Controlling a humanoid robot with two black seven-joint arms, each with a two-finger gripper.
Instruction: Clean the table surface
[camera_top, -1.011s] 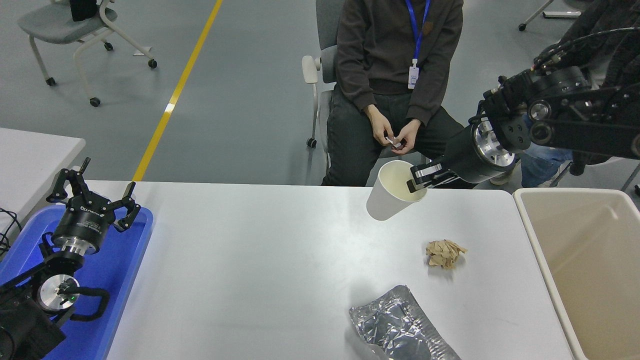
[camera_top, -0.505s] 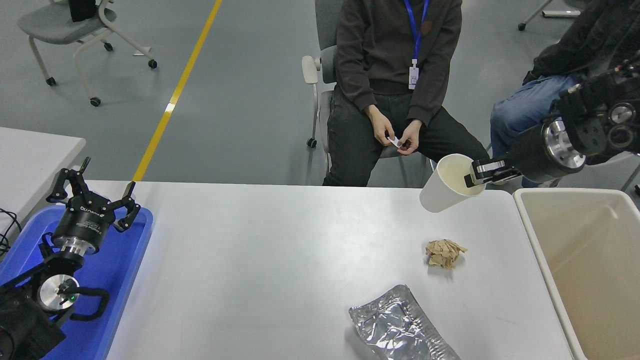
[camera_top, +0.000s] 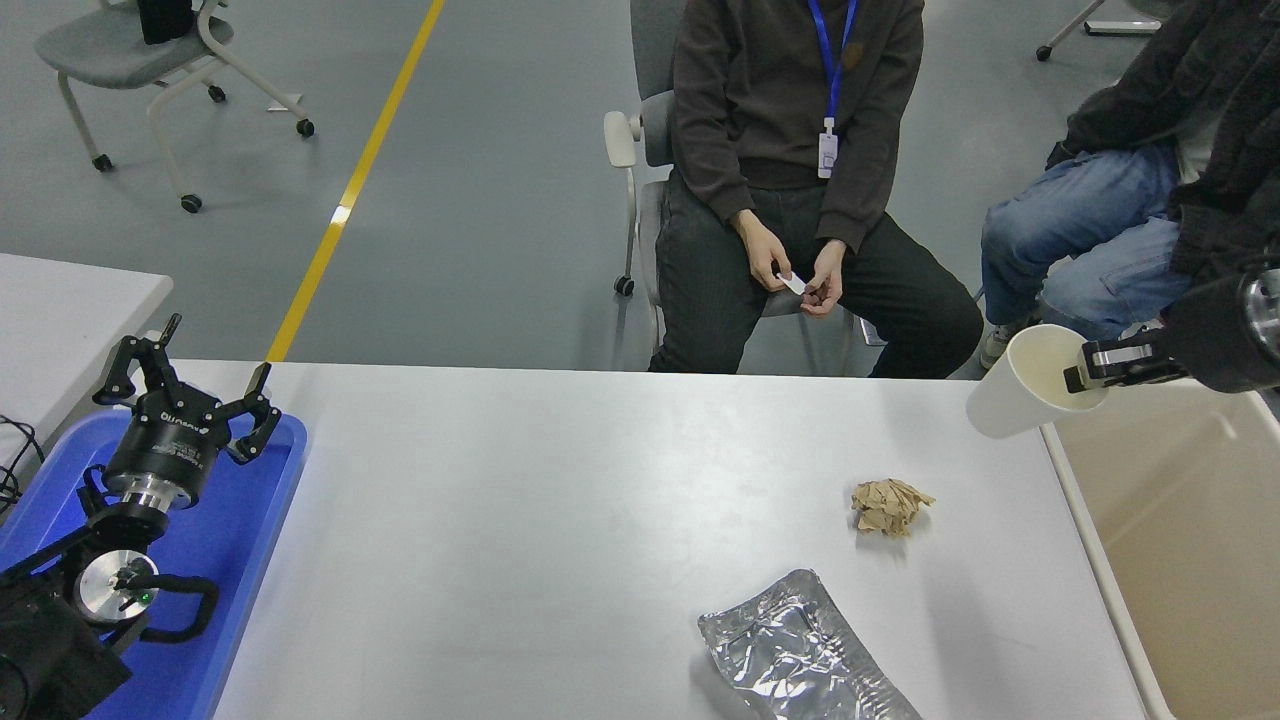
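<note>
The table surface (camera_top: 560, 520) is a wide light grey-white top. On it lie a crumpled brown paper wad (camera_top: 889, 507) and a crinkled silver foil bag (camera_top: 800, 655) near the front edge. My right gripper (camera_top: 1090, 363) comes in from the right edge, shut on the rim of a white paper cup (camera_top: 1025, 383). The cup hangs tilted in the air over the table's far right corner, beside the beige bin (camera_top: 1180, 560). My left gripper (camera_top: 190, 385) is parked open over the blue tray (camera_top: 235, 530) at the lower left.
A large beige bin stands against the table's right side. Two people sit at the far side; one (camera_top: 790, 150) holds a small white slip. A smaller white table (camera_top: 60, 310) and a wheeled chair (camera_top: 140, 50) stand at the left.
My right arm has carried the white cup to the right, from over the table's far middle to its far right corner by the bin. The left arm has stayed still.
</note>
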